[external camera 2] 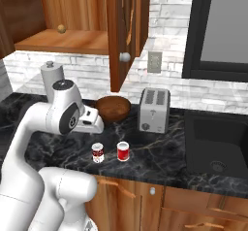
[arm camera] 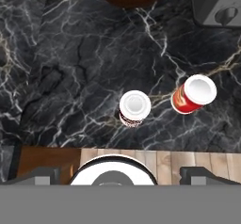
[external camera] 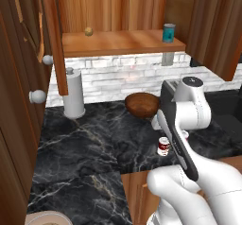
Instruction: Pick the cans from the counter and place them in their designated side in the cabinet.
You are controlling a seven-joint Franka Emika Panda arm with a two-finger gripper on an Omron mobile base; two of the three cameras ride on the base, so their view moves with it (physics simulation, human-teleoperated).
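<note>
Two cans stand side by side on the black marble counter (arm camera: 70, 68), near its front edge. The dark red-and-white can (arm camera: 134, 108) (external camera 2: 98, 153) (external camera: 164, 147) lies almost under the middle of the hand view. The brighter red can (arm camera: 194, 94) (external camera 2: 123, 151) stands just to its right. My gripper (arm camera: 120, 175) hangs above them, pointing down, open, its fingertips (arm camera: 40, 175) wide apart with nothing between them. The cabinet (external camera: 118, 42) (external camera 2: 63, 41) is up on the wall with its doors open, and a teal can (external camera: 168, 32) stands on the right of its shelf.
A brown bowl (external camera: 142, 104) (external camera 2: 113, 107) sits behind the cans, and a toaster (external camera 2: 154, 110) stands to its right. A paper towel holder (external camera: 74, 94) is at the back left. A dark sink (external camera 2: 218, 142) lies far right. An open cabinet door (external camera 2: 121, 36) hangs above the bowl.
</note>
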